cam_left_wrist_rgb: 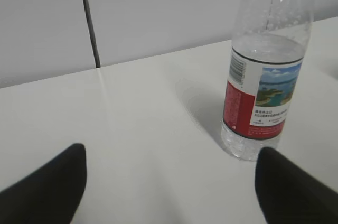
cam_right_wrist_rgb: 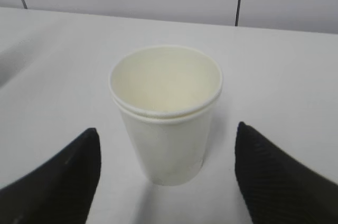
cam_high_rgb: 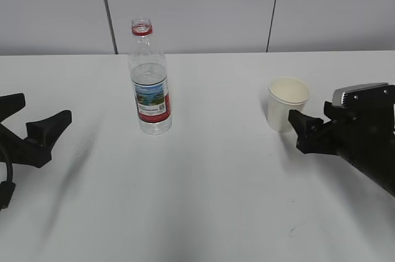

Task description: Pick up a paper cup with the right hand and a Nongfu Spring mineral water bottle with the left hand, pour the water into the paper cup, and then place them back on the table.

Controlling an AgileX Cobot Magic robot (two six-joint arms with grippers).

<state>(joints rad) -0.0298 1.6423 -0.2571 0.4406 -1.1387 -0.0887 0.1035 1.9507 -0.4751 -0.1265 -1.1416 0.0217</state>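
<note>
**A:** Status on your grippers?

**B:** My left hand (cam_high_rgb: pixel 42 127) sits at the far left edge of the exterior view, low over the table (cam_high_rgb: pixel 203 200). Jaws spread wide, nothing between them. In the left wrist view both fingertips (cam_left_wrist_rgb: pixel 50 189) show in the bottom corners with bare tabletop between.

**A:** Bottle?

**B:** The Nongfu Spring mineral water bottle (cam_high_rgb: pixel 149 80) stands upright in the upper left-centre of the exterior view, cap off, water up to about the top of the label. It's well apart from my left hand. In the left wrist view it (cam_left_wrist_rgb: pixel 266 71) is at the right side of the frame, its base just above my right-side fingertip, not between the jaws.

**A:** Right side?

**B:** My right hand (cam_high_rgb: pixel 299 127) comes in from the right edge of the exterior view. Jaws wide open, holding nothing. The paper cup (cam_high_rgb: pixel 287 104) stands upright right of centre, just beside my fingertip; I can't tell if they touch there. The right wrist view puts the cup (cam_right_wrist_rgb: pixel 166 113) mid-frame, between and ahead of the two fingertips (cam_right_wrist_rgb: pixel 277 174), with a gap on both sides. Looks empty inside.
</note>
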